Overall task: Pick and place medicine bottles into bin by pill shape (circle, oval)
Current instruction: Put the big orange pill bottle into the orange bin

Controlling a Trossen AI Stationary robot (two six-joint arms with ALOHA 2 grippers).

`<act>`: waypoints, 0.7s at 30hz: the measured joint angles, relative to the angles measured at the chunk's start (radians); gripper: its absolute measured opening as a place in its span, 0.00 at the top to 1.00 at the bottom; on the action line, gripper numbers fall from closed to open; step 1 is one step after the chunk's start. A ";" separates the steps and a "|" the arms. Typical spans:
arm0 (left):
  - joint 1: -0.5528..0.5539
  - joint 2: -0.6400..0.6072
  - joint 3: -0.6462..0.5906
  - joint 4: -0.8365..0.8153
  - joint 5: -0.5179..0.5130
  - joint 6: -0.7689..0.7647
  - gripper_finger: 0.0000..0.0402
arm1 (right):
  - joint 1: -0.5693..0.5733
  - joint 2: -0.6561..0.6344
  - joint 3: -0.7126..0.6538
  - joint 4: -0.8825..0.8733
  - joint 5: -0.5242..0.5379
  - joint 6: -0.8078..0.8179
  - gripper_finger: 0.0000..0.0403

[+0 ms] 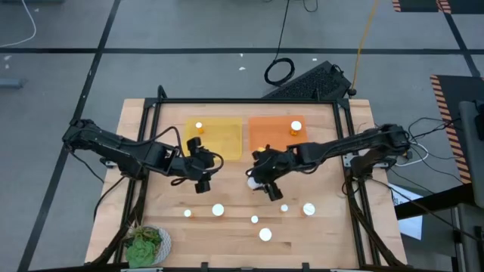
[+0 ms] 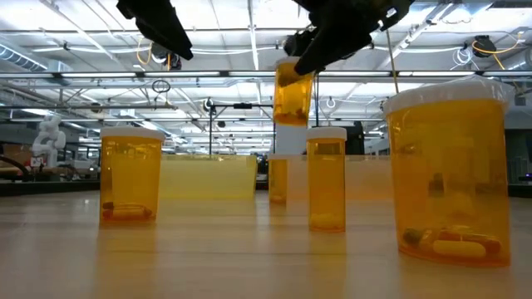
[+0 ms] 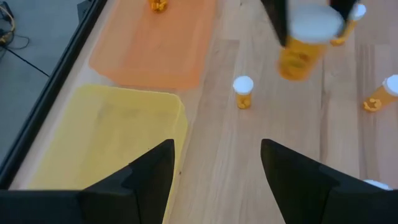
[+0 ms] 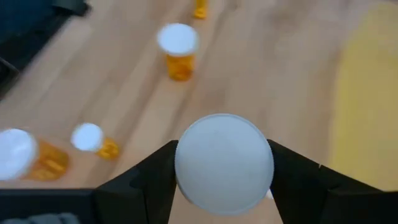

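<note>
Right tool (image 4: 222, 171) clenched on 1 bottle (image 4: 224, 163), lifted near orange bin (image 1: 274, 132); carry level, release low. Left tool (image 3: 216, 165) released.

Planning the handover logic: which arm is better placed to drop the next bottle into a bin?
Right. The right end effector is shut on a medicine bottle, lifted off the table near the orange bin. The left end effector is open and empty beside the yellow bin.
</note>
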 joint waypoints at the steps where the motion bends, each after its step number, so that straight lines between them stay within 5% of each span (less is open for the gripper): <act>1: -0.003 0.000 0.000 0.000 0.000 -0.010 0.39 | -0.006 -0.015 0.000 -0.023 0.026 -0.001 0.47; 21: -0.106 0.000 0.000 0.000 -0.017 -0.146 0.39 | -0.303 -0.122 -0.018 -0.110 0.085 -0.090 0.47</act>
